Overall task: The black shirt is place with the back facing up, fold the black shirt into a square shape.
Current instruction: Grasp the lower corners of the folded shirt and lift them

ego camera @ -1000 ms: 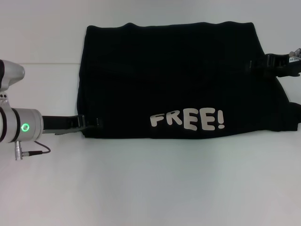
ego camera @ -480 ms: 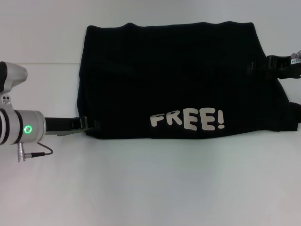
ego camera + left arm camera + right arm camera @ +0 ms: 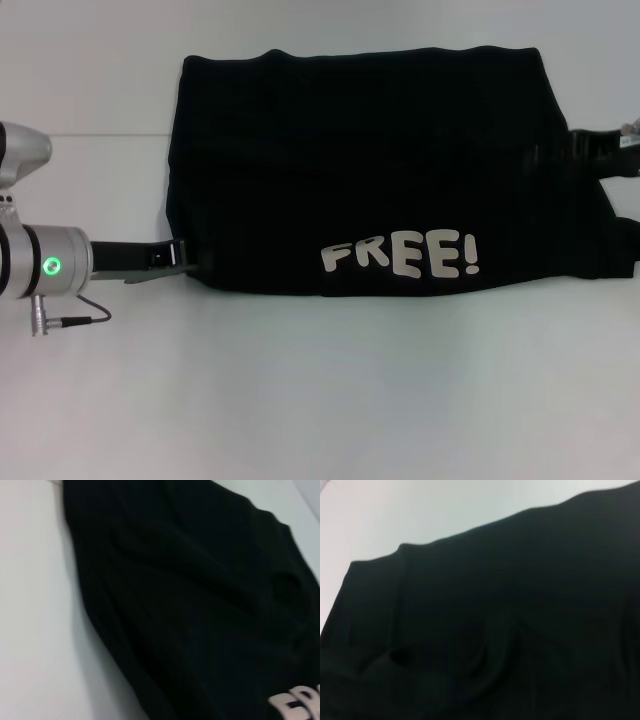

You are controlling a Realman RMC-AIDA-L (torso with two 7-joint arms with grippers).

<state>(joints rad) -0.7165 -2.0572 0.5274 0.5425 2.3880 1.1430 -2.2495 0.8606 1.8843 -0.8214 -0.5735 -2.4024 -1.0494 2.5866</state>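
— Where do the grippers sit?
— Low at the black shirt [image 3: 370, 170]: left gripper [image 3: 183, 258] at its near left corner, right gripper [image 3: 560, 148] at its right edge. Whether the left one grips cloth, I cannot tell.
— And the shirt?
— Folded into a wide band on the white desk [image 3: 320, 390], "FREE!" lettering [image 3: 400, 256] along its near edge.

left gripper [image 3: 188, 258]: you see its tips run into the black shirt [image 3: 370, 170] at the near left edge; the head view will not tell you whether they pinch cloth.
right gripper [image 3: 590, 150]: its tips are lost against the shirt's right side and its body is cut off by the frame edge.
white lettering [image 3: 297, 705]: cut off in the left wrist view.
right wrist view: you get white desk beyond dark cloth, folds blurred.
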